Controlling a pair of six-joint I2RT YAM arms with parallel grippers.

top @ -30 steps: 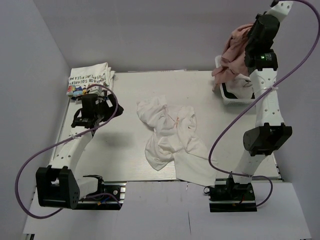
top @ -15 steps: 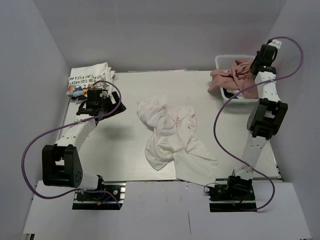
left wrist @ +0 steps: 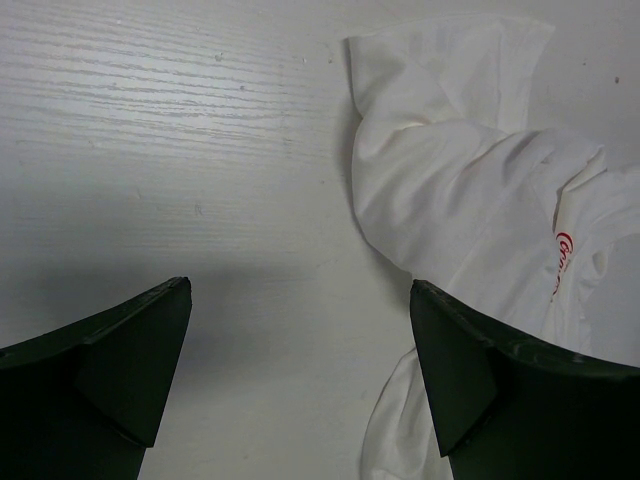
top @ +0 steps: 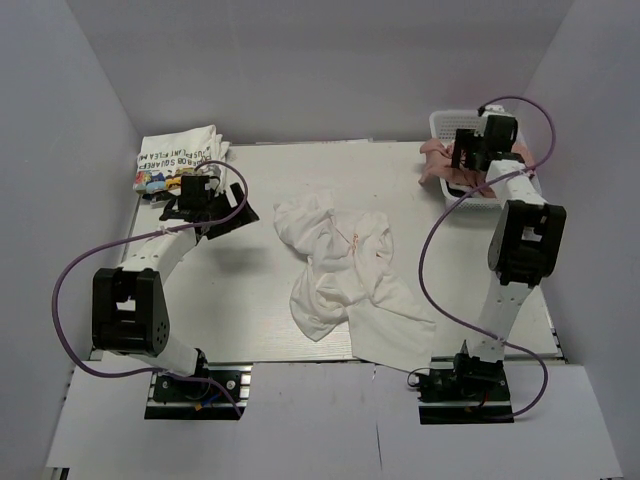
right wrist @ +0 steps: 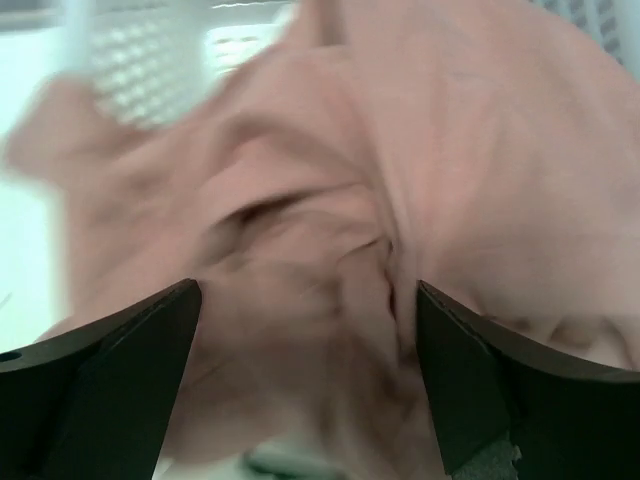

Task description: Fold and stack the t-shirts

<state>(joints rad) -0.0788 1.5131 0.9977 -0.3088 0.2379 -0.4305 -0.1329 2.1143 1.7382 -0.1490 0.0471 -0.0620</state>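
A crumpled heap of white t-shirts (top: pixel 345 270) lies mid-table; the left wrist view shows its edge (left wrist: pixel 470 190) with a small red print. A folded stack of t-shirts (top: pixel 180 155) sits at the back left. A dusty pink t-shirt (top: pixel 436 160) lies bunched in the basket and spills over its left rim. My left gripper (top: pixel 228 215) hovers open over bare table (left wrist: pixel 300 380), just left of the white heap. My right gripper (top: pixel 463 158) is open right over the pink cloth (right wrist: pixel 330 200), gripping nothing (right wrist: pixel 305 380); that view is blurred.
The white mesh basket (top: pixel 447 122) stands at the back right corner; its wall shows in the right wrist view (right wrist: pixel 140 50). Purple cables loop from both arms. Grey walls close in the table on three sides.
My right arm came down from high above the basket, where it held the pink t-shirt hanging, and its jaws opened; the shirt now lies in the basket. My left arm stretched a little further back and right.
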